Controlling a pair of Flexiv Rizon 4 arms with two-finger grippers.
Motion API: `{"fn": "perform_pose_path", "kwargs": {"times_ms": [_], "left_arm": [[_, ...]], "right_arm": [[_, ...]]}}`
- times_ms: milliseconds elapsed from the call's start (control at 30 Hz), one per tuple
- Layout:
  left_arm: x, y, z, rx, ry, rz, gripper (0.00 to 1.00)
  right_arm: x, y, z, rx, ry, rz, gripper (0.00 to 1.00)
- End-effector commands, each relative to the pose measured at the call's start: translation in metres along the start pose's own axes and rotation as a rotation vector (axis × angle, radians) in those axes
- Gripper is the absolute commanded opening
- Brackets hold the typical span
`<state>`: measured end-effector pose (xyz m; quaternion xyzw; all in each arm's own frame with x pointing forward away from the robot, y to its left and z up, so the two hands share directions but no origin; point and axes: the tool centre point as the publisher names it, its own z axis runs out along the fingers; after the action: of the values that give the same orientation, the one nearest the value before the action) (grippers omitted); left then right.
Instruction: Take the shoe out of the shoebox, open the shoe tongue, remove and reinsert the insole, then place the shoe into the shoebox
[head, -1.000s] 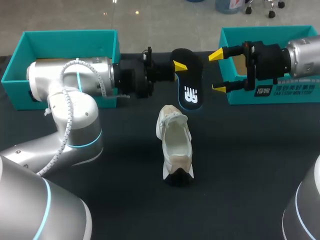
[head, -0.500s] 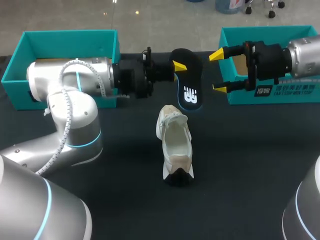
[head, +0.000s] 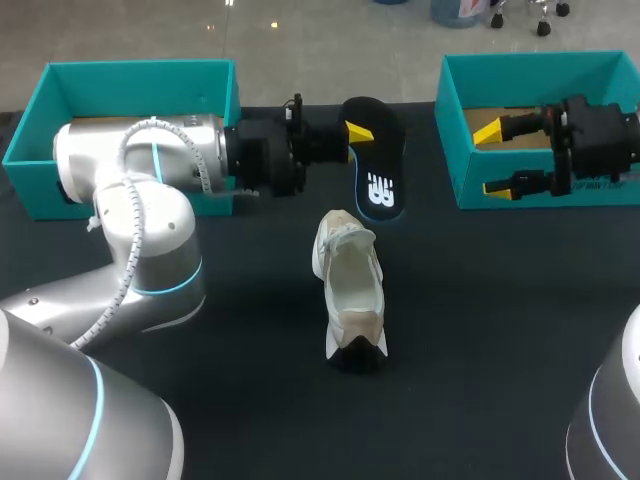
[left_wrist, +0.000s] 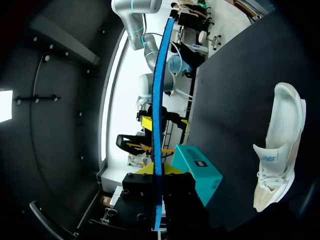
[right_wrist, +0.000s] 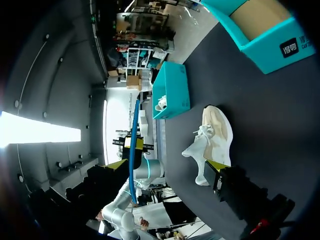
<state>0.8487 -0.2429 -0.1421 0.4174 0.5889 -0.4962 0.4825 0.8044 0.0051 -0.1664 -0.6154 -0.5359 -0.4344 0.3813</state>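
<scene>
Teal left shoebox (head: 130, 68) perhaps holding another shoe (right_wrist: 161, 103), right shoebox (head: 540, 58) cardboard-floored

Bare table (head: 480, 330) flanks the shoe (head: 352, 285); insole (head: 378, 170) hangs beyond it.

A white shoe (head: 350, 290) sits near the middle of the dark counter (head: 500, 330), its dark heel toward the near edge, while two open teal boxes rest along the far edge, one at left (head: 140, 75), one at right (head: 530, 65), well apart.
</scene>
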Motion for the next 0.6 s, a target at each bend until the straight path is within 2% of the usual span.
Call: {"fn": "perform_pose_path", "kwargs": {"times_ms": [33,200,333,600], "left_arm": [[0.0,0.0,0.002,-0.001,-0.001,0.001,0.0],[0.0,0.0,0.002,-0.001,-0.001,0.001,0.0],[0.0,0.0,0.002,-0.001,-0.001,0.001,0.0],[0.0,0.0,0.002,-0.001,-0.001,0.001,0.0]], "right_arm": [[0.002,-0.013,-0.024,-0.033,-0.032,-0.012,1.0],[-0.002,-0.023,-0.038,-0.048,-0.087,-0.045,1.0],[-0.005,-0.037,-0.044,-0.021,-0.218,-0.085,1.0],[-0.005,-0.037,-0.044,-0.021,-0.218,-0.085,1.0]]}}
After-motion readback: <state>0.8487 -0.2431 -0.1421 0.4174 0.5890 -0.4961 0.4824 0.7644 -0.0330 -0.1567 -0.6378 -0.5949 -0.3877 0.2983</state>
